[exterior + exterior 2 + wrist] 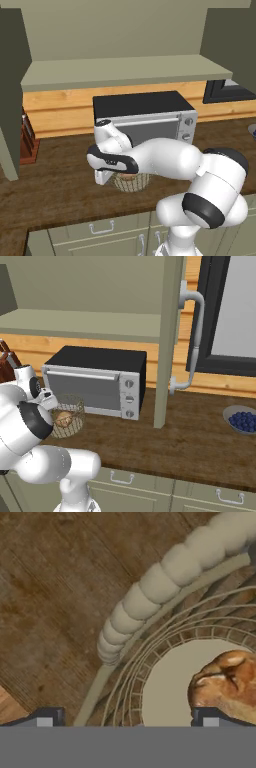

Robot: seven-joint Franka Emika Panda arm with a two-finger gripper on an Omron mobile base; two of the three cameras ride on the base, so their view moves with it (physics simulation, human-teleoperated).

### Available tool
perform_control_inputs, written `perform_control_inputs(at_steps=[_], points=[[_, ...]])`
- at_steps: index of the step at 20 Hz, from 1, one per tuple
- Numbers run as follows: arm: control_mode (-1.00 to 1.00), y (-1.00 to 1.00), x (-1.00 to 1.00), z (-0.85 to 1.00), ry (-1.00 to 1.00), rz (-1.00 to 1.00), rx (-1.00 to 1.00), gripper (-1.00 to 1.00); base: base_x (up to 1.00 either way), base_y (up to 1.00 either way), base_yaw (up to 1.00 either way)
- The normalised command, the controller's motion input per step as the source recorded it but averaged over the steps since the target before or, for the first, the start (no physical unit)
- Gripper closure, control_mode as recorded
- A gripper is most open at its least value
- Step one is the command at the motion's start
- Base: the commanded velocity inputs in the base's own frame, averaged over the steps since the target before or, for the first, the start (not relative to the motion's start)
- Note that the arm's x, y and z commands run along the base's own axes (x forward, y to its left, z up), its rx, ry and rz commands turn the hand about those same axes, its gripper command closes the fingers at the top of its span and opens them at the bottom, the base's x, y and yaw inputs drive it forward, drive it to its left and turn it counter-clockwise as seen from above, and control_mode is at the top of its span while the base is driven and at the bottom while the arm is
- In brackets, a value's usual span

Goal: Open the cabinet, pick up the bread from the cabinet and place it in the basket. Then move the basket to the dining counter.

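the basket (67, 416) sits on the dark wood bench (200, 441), just in front of the left end of the toaster oven (97, 383); from the left base view the basket (131, 182) is half hidden under the white arm, only its lower mesh showing; the bread (64, 417) lies inside the basket, on its pale flat base, a golden-brown bun seen through the wire; in the hand view the bread (227, 682) rests toward the right side of the base, and the basket (150, 592) shows its thick cream rim curving from the top right down to the left.

the fingers (52, 716) stand wide apart; the two dark tips straddle the basket's rim, one over the bare wood outside it and the other inside, just beside the bread; whether either tip touches the rim i cannot tell; the gripper (127, 717) points down at the rim, and in the left base view the hand hangs right over the basket's top.

the cabinet (167, 336) is open; one sage-green door stands edge-on to the right of the toaster oven, its silver bar handle (192, 338) sticking out to the right; the shelf (125, 70) inside runs above the toaster oven; in the left base view another door (11, 95) stands open at the far left.

a bowl of blueberries (242, 420) sits on the bench at the far right, well apart from the basket; drawers (150, 481) with small curved handles run below the bench's near edge.
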Motion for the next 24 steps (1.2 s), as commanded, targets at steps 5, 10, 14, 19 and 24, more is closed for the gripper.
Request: perform_control_inputs(at_steps=[5, 10, 14, 19, 24], points=[[-1.00, -0.94, -0.45, -0.53, -0.03, 0.00, -0.06, 1.00, 0.00, 0.00, 0.00], [-1.00, -0.73, -0.10, -0.62, -0.07, 0.00, -0.02, 1.00, 0.00, 0.00, 0.00], [-1.00, -0.52, -0.07, -0.56, -0.04, 0.00, 0.00, 1.00, 0.00, 0.00, 0.00], [-1.00, -0.42, -0.11, -0.08, 0.00, 0.00, 0.00, 1.00, 0.00, 0.00, 0.00], [-1.00, -0.28, -0.25, 0.49, -0.01, 0.03, 0.00, 1.00, 0.00, 0.00, 0.00]])
